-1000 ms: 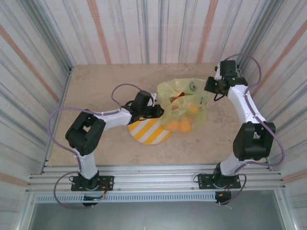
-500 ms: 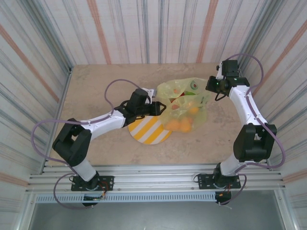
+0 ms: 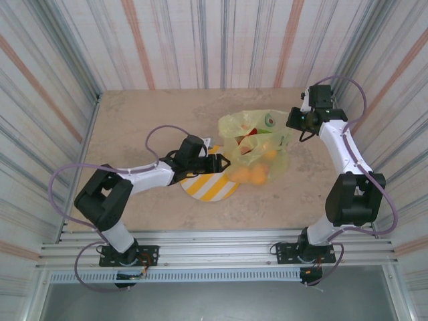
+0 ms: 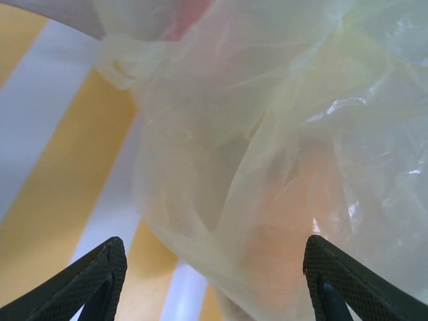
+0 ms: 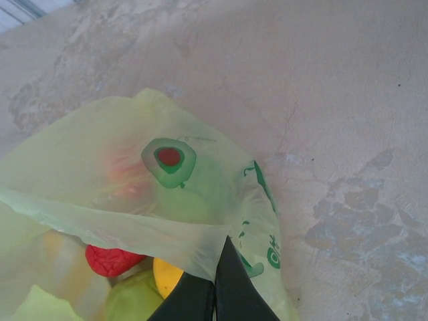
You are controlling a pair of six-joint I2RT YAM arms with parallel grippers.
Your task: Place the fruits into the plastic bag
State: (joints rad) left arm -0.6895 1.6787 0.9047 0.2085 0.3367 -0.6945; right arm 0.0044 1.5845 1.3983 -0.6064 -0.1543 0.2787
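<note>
Striped corrugated walls (image 3: 200, 40), mottled beige tabletop (image 3: 134, 120), metal rails (image 3: 214, 251) in front

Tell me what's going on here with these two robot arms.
The right gripper is shut on an edge of the plastic bag, pinching it. The left gripper is open, low over the striped plate, facing the bag's side. Orange, red and green fruits show inside the bag.

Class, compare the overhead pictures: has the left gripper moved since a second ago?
Yes. The left gripper has drawn back a little from the plastic bag, leftward and toward the near edge, ending over the far rim of the striped plate.
</note>
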